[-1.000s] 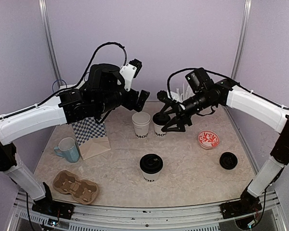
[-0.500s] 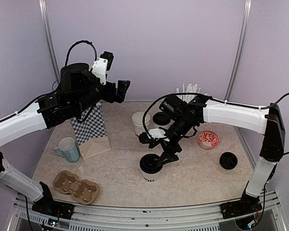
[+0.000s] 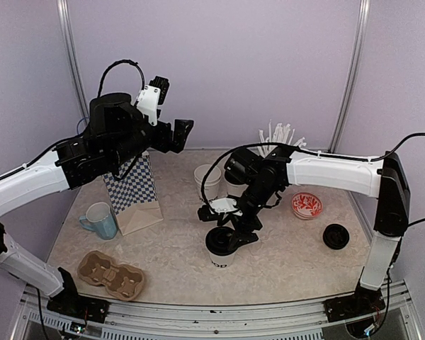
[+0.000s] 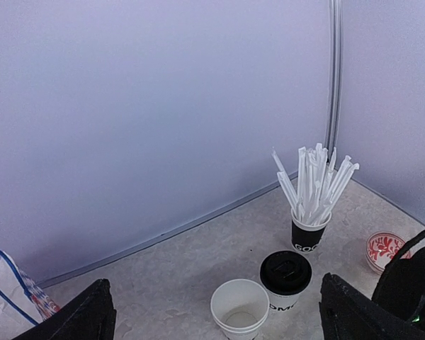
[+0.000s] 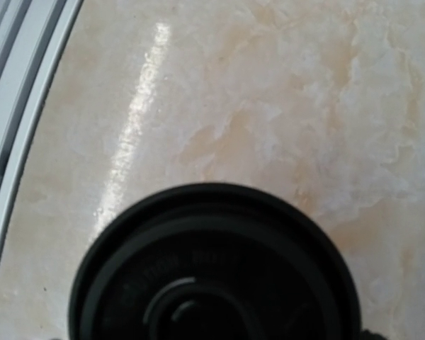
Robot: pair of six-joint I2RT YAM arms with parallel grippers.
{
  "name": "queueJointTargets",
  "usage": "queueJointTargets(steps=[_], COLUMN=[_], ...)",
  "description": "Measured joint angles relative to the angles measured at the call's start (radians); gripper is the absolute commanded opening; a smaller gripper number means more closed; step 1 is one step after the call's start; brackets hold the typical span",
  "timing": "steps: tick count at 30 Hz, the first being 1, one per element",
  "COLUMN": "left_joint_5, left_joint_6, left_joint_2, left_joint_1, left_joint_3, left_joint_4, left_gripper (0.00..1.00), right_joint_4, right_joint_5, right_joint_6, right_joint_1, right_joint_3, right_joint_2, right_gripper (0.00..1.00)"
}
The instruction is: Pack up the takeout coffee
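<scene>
**Three MOOD cups standing loose, none yet packed**

We find the right gripper [image 3: 227, 227] pointing down over the front lidded cup [image 3: 222, 246]. Its jaws are spread either side of the black lid [image 5: 212, 276] and grip nothing. We cannot tell whether the pads touch the cup wall. The wrist view shows that lid low in frame with a finger at each side, so in our judgement the approach is already centred.

The left gripper [image 3: 180, 136] hangs high, wide apart and empty. At the back, a second lidded cup [image 4: 285, 278] and an unlidded cup [image 4: 239, 308] stand side by side, just in front of the straw cup [image 4: 310, 237]. The cardboard carrier [image 3: 112, 275] lies at the near left, well apart from the front cup.

We recommend:
- keeping the jaws centred on the cup and descending below the lid rim to the paper wall;
- closing gently, since paper walls crush;
- lifting upright;
- steering clear of the blue mug [image 3: 99, 219] and the checked paper bag [image 3: 133, 195].
</scene>
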Motion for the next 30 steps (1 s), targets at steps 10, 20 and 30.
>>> queueJointTargets(steps=[10, 20, 30], left_joint_5=[0.004, 0.006, 0.014], left_joint_6=[0.003, 0.003, 0.004], left_joint_2=[0.014, 0.014, 0.014], left_joint_1=[0.000, 0.000, 0.000], left_joint_3=[0.000, 0.000, 0.000], left_joint_4=[-0.002, -0.005, -0.018], left_gripper=[0.98, 0.98, 0.97], right_joint_4=[0.000, -0.007, -0.014], right_joint_5=[0.017, 0.043, 0.070], right_joint_6=[0.028, 0.063, 0.110], right_joint_1=[0.009, -0.005, -0.325], right_joint_3=[0.021, 0.026, 0.026], right_joint_2=[0.017, 0.013, -0.032], right_gripper=[0.71, 0.68, 0.67])
